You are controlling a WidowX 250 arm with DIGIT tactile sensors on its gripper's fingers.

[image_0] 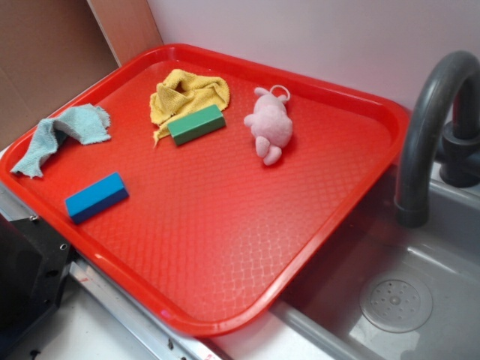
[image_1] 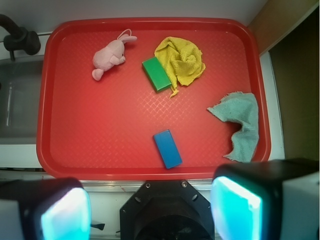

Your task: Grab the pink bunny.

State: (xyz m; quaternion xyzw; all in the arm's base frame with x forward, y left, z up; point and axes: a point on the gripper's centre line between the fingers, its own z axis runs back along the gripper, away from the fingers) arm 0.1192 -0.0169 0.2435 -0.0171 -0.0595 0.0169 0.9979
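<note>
The pink bunny [image_0: 268,124] [image_1: 110,59] lies on its side on the red tray [image_0: 225,255] [image_1: 100,150], in the tray's far part near the sink side, its thin white loop pointing to the back rim. My gripper [image_1: 150,207] hangs high above the tray's near edge, far from the bunny. It is open, with nothing between its two glowing cyan pads [image_1: 235,210]. The gripper does not show in the exterior view.
A green block [image_0: 196,124] [image_1: 156,74] lies beside a yellow cloth [image_0: 187,94] [image_1: 182,60]. A blue block [image_0: 96,196] [image_1: 167,148] and a pale teal cloth [image_0: 64,135] [image_1: 240,122] are also on the tray. A grey faucet [image_0: 431,127] and sink [image_0: 390,300] stand beside the tray.
</note>
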